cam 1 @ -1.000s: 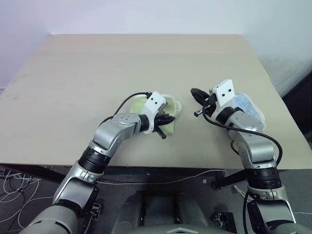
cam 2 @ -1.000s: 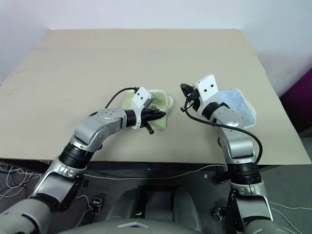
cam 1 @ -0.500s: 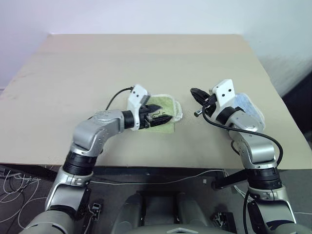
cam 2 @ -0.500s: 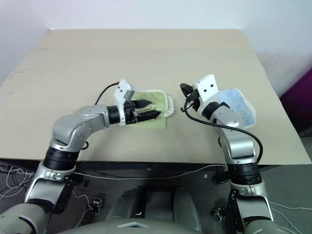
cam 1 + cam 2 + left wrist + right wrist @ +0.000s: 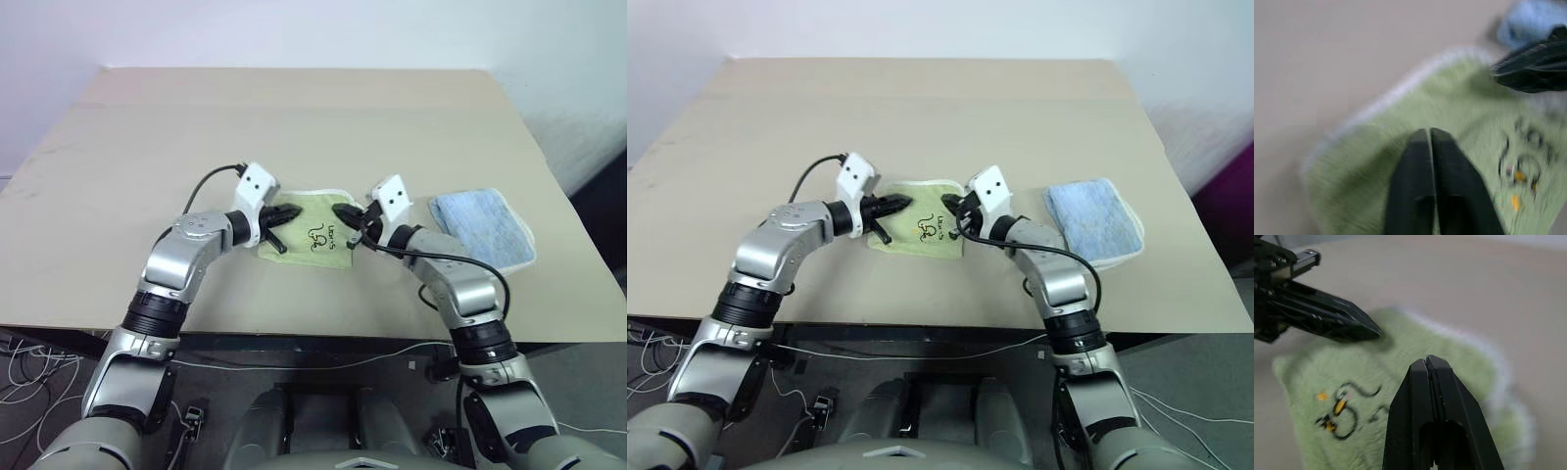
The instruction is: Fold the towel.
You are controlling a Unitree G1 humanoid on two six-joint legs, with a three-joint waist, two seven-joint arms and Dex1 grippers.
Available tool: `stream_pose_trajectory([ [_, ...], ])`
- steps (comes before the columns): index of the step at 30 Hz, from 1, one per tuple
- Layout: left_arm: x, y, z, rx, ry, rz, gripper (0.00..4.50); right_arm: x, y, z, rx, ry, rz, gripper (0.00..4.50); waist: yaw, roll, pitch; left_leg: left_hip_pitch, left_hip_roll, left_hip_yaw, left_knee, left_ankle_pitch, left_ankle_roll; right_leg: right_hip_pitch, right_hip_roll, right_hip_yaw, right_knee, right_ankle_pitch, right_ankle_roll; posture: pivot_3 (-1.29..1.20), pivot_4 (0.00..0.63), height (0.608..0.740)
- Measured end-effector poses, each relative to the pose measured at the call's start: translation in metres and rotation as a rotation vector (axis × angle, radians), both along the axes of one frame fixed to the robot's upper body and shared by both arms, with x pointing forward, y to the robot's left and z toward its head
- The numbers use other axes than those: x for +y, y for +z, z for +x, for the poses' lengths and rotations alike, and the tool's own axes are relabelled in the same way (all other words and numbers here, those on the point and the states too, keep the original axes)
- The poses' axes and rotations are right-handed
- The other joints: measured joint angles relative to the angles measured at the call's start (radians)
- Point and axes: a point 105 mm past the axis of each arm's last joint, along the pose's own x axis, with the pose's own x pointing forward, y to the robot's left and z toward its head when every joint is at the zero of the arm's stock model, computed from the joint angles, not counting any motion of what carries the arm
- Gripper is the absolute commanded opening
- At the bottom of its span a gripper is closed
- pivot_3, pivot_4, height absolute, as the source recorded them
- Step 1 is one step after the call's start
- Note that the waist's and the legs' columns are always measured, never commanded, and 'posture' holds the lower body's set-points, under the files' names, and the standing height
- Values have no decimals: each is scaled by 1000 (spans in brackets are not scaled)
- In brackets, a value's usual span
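Lying between end effectors – towel (image 5: 312,231); left (image 5: 291,211), right (image 5: 340,211) pressed together, empty.

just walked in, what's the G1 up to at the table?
It is folding a yellow-green towel lying near the front of the table, its black scribbled mark facing up. Both end effectors are shut over it: the left end effector above its left part, the right end effector at its right edge, tips pointing at each other. Neither visibly grips cloth. A folded light blue cloth lies apart to the right.
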Motion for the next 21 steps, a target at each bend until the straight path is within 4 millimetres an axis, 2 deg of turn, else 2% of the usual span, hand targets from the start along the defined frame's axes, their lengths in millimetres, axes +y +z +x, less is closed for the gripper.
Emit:
stream_pose_trajectory([
  [3, 3, -19, -3, 9, -26, 82, 16, 0, -23, 0, 66, -3, -45, 0, -1, 0, 0, 0, 0, 0, 0, 0, 0, 0, 0, 0, 0, 0, 0, 0, 150, 740],
  [8, 6, -25, -4, -40, -38, 127, 16, 0, -26, -3, 51, 0, -58, 0, -1, 0, -1, 1, 0, 0, 0, 0, 0, 1, 0, 0, 0, 0, 0, 0, 150, 740],
  [11, 7, -22, -2, -42, -4, 49, 16, -2, -22, -8, 27, 3, -44, 0, -1, 0, -1, 1, 0, 0, 0, 0, 0, 0, 0, 0, 0, 0, 0, 0, 150, 740],
  [13, 15, -14, -1, -39, 37, -39, 16, -7, -13, -15, 15, 15, -12, 0, -1, 0, 0, -1, 0, 0, 0, 0, 0, -1, 0, 0, 1, 0, 0, 0, 150, 740],
  [16, 37, 11, 3, -101, 103, -101, 0, -25, 12, -20, -14, 4, 33, 565, -2, 0, 0, -1, 1, -1, 0, 0, 0, -2, 0, 0, 1, 0, 0, 0, 150, 740],
  [18, 59, 25, 5, -155, 155, -88, 0, -40, 27, -23, -1, -18, 77, 1188, -2, 0, 0, -1, 1, -1, 0, 0, 0, -1, -1, 0, 1, 0, 0, 0, 150, 740],
  [21, 86, 30, 3, -204, 208, -21, 0, -55, 34, -27, 106, -46, 190, 2204, -2, 0, 0, -1, 1, -1, 0, 0, 0, -1, -2, 0, 1, 0, 0, 0, 150, 740],
])
